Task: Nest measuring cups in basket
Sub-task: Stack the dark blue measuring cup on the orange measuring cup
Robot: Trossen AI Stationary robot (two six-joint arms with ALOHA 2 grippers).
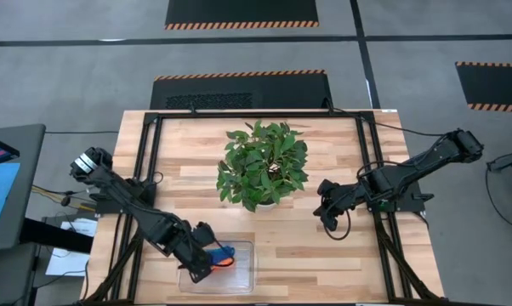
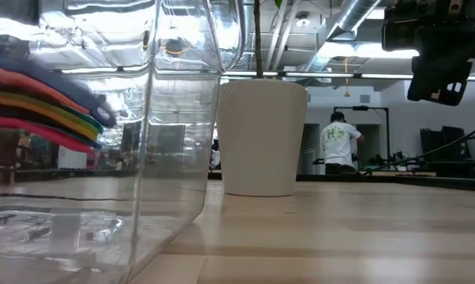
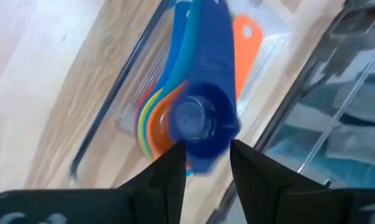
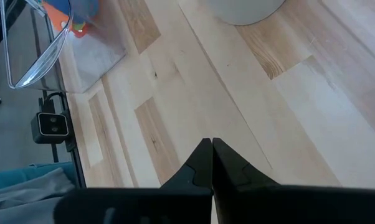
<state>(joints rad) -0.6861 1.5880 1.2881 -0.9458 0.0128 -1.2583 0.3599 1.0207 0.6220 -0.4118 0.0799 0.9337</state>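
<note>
At seven o'clock on the counter (image 1: 324, 255), the dark blue measuring cup is dropping onto the others in the basket (image 1: 243, 276); task looks nearly done. Left hand (image 1: 207, 263) released above; right hand (image 1: 327, 219) clenched, waiting at three o'clock.

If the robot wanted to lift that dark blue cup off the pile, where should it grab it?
Probably by the bowl's rim, from straight above. The dark blue cup is dropping onto the nested stack in the basket, bowl open upward, and the left gripper is already part open above it.
</note>
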